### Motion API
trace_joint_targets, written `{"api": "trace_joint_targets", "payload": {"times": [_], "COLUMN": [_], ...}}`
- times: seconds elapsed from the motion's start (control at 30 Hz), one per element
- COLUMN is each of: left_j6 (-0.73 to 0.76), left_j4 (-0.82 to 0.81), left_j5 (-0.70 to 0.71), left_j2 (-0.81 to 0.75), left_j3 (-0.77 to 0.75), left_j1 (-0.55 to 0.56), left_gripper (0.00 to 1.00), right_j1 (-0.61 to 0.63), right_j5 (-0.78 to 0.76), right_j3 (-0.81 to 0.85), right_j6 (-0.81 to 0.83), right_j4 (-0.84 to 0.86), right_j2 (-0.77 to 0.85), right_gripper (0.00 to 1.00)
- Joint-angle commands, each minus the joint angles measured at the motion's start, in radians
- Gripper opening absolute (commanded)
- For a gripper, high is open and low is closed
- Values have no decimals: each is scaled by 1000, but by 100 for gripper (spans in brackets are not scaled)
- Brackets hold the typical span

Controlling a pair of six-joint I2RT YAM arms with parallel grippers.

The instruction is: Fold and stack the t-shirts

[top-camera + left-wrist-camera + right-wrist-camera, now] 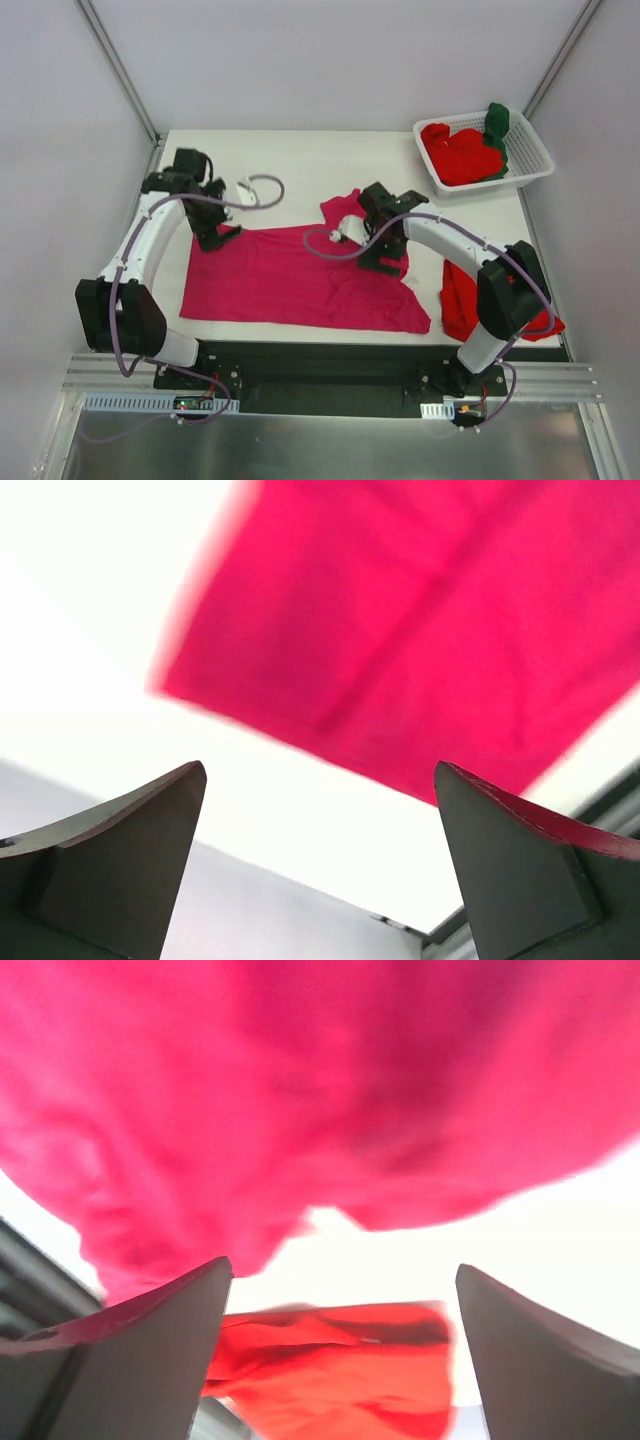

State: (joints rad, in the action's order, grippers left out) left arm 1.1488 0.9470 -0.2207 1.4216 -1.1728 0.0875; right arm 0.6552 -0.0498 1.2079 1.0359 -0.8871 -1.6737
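Pink t-shirt [290,280] lies spread flat mid-frame on the table [300,160], w/ the left gripper [222,236] at its upper left corner and the right gripper [385,262] over its upper right part, both wide open, holding nothing. The right arm [450,240] hides a bit of that shirt. A red t-shirt [458,300] sits bunched at lower right by that arm, and a white basket [535,160] at upper right holds more red t-shirts [460,155] & a green t-shirt [497,122].

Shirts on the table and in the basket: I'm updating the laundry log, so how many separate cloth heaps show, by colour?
Pink shirt: 1
Red heaps: 2
Green cloth: 1
Total: 4
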Motion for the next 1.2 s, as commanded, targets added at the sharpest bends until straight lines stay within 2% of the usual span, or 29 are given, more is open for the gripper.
{"api": "trace_joint_targets", "payload": {"times": [0.0,0.07,0.17,0.2,0.33,0.43,0.57,0.73,0.87,1.17], "left_j6": [-321,-474,-566,-572,-578,-575,-566,-515,-491,-469], "left_j4": [0,-30,-36,-43,-102,-126,-129,-126,-122,-119], "left_j5": [-69,-62,-63,-71,-59,-46,-37,17,44,61], "left_j2": [119,184,292,321,379,408,427,412,405,415], "left_j3": [-296,-394,-458,-459,-444,-441,-456,-429,-398,-376], "left_j1": [-41,-77,-101,-101,-101,-101,-100,-91,-39,17], "left_gripper": [99,99,99,99,99,99,99,99,99,99], "right_j1": [-69,-88,-112,-124,-164,-180,-187,-192,-192,-189], "right_j5": [-90,-101,-71,-68,-27,-15,8,1,1,-33], "right_j3": [291,401,589,683,876,946,976,990,981,976], "right_j6": [-131,-166,-168,-160,-168,-166,-177,-201,-200,-214], "right_j4": [-21,-18,-44,-59,-85,-78,-44,80,160,211], "right_j2": [-39,-99,-228,-262,-472,-559,-616,-656,-666,-722], "right_gripper": [96,96,96,96,96,96,96,96,96,99]}}
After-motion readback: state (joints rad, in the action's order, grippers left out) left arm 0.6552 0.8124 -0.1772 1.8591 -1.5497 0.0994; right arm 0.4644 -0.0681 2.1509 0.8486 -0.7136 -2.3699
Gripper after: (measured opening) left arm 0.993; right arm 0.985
